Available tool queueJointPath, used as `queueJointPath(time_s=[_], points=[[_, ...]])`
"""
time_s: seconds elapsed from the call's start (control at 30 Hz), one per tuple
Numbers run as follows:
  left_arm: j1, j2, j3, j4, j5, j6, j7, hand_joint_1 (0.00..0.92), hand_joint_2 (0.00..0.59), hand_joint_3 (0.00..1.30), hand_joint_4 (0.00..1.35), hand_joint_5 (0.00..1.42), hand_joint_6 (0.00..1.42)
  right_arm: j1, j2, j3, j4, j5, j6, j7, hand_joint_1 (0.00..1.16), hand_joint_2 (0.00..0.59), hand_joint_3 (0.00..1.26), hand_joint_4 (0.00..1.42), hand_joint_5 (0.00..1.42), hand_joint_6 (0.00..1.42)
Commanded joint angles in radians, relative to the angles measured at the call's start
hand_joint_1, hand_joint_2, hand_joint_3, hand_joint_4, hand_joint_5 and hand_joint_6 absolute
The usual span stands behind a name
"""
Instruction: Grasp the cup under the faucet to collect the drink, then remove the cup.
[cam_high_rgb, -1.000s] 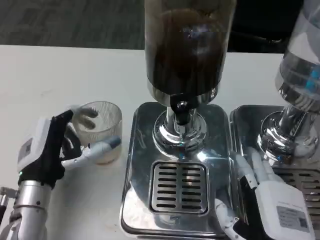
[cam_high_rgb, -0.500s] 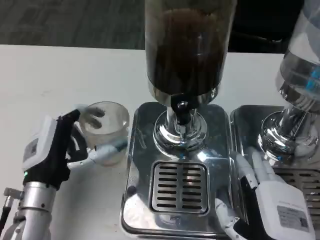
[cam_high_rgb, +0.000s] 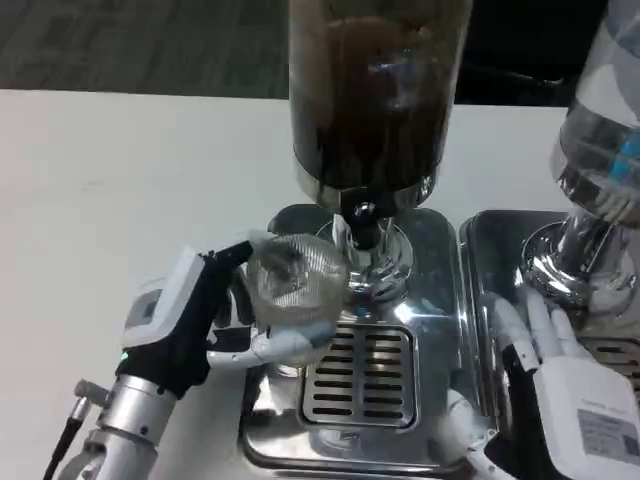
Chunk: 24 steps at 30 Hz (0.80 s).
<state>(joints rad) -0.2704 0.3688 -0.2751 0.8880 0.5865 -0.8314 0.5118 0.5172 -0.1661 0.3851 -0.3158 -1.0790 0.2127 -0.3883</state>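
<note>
While my left hand (cam_high_rgb: 190, 320) is gripping the clear cup (cam_high_rgb: 288, 280), tilted over the drip tray (cam_high_rgb: 440, 260) just left of the faucet (cam_high_rgb: 362, 222), my right hand (cam_high_rgb: 545, 365) is resting empty, fingers loosely apart.

We see a clear, ribbed cup (cam_high_rgb: 292, 282) in our white-and-black left robot hand (cam_high_rgb: 205, 320), a dark brown drink inside the dispenser tank (cam_high_rgb: 375, 90), a shiny chrome base (cam_high_rgb: 440, 250) with a slotted grate (cam_high_rgb: 362, 375), and a white worktop (cam_high_rgb: 110, 190).
</note>
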Motion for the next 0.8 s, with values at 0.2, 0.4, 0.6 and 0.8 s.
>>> queueJointPath(time_s=[0.2, 0.4, 0.6, 0.8], points=[[-0.094, -0.076, -0.094, 0.031, 0.073, 0.008, -0.003, 0.563, 0.042, 0.73, 0.85, 1.01, 1.22, 0.043, 0.042, -0.002, -0.028, -0.018, 0.035, -0.053, 0.22, 0.484, 0.11, 0.00, 0.03, 0.18], [-0.150, -0.096, -0.130, 0.091, 0.105, 0.032, 0.016, 0.550, 0.038, 0.73, 0.85, 1.02, 1.22, 0.048, 0.057, -0.001, -0.026, -0.017, 0.035, -0.075, 0.24, 0.479, 0.12, 0.00, 0.03, 0.18], [-0.168, -0.098, -0.164, 0.117, 0.134, 0.045, 0.057, 0.547, 0.037, 0.73, 0.85, 1.01, 1.22, 0.044, 0.062, -0.003, -0.020, -0.010, 0.036, -0.077, 0.24, 0.479, 0.12, 0.00, 0.03, 0.18], [-0.139, -0.080, -0.173, 0.116, 0.124, 0.021, 0.061, 0.543, 0.035, 0.72, 0.82, 1.00, 1.18, 0.041, 0.066, -0.008, -0.015, -0.002, 0.032, -0.076, 0.25, 0.479, 0.12, 0.00, 0.04, 0.18]])
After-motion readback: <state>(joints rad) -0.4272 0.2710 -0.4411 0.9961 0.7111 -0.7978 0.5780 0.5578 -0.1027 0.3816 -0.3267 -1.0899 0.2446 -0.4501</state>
